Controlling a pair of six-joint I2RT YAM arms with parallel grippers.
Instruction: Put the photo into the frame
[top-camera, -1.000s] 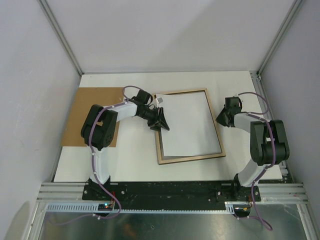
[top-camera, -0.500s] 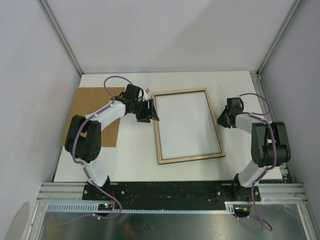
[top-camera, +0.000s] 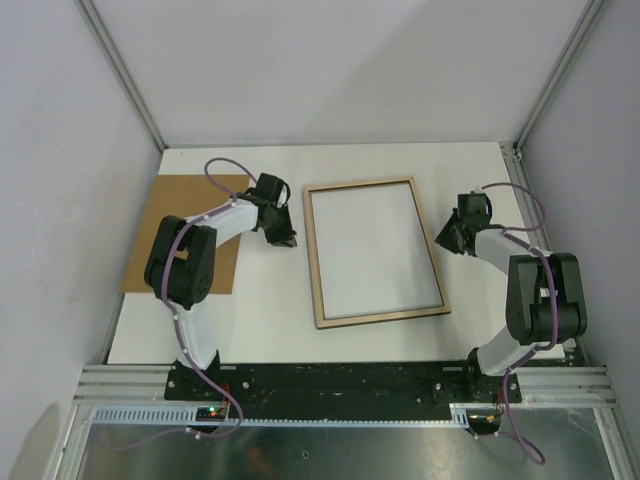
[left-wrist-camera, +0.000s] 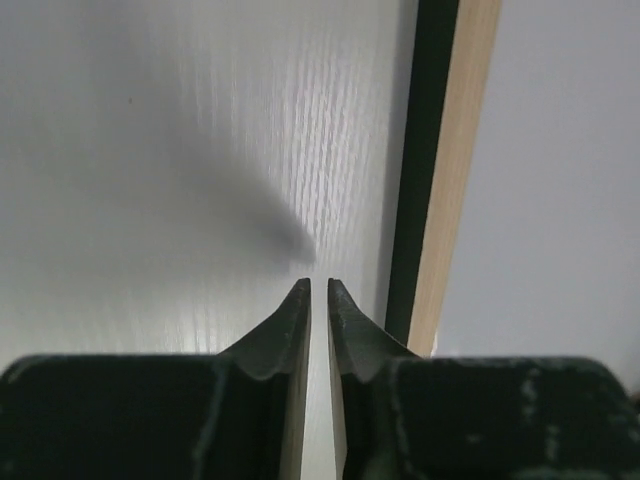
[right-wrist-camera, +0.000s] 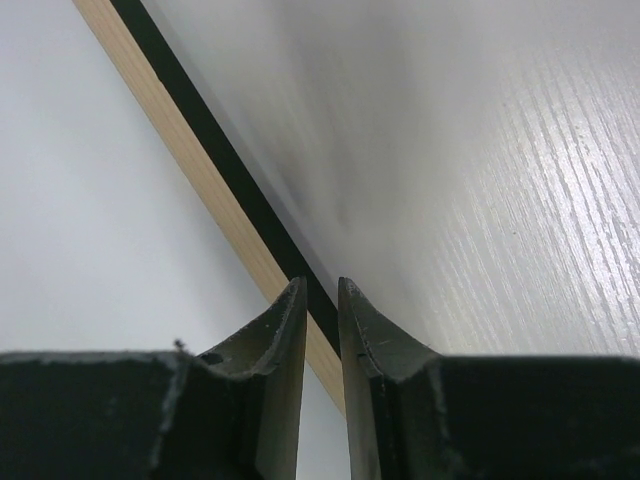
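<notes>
Though already lying white back up inside the frame (top-camera: 312, 260), treat the photo (top-camera: 372, 250) as seated by appearance only: looks square within the pale wood rails, frame face down, mid counter (top-camera: 270, 320). Step in hand judged as letting go and clearing off after the drop-in. To do it well: lift both hands straight up before swinging away, no dragging tips across the rails, no nudging the frame from its 9 or 3 o'clock sides. Left hand (top-camera: 283, 238) just beside the 9 o'clock rail toward its 12 o'clock end, over bare counter, apparently not touching, going by the left wrist view; fingers parted by a thin slit, gripping nothing. Right hand (top-camera: 443, 238) just beside the 3 o'clock rail, tips over the rail edge in the right wrist view, likewise a narrow slit, nothing held; contact with the rail impossible to tell. Worth checking corners for a lifted edge before going for the brown backing board (top-camera: 185, 205), flat at 9 o'clock of the frame, left arm reaching over it. Versus a second ago: photo then skewed in the frame, left hand over its 9 o'clock edge; now squared up, left hand off the frame toward 9 o'clock. Right hand about where it was.
</notes>
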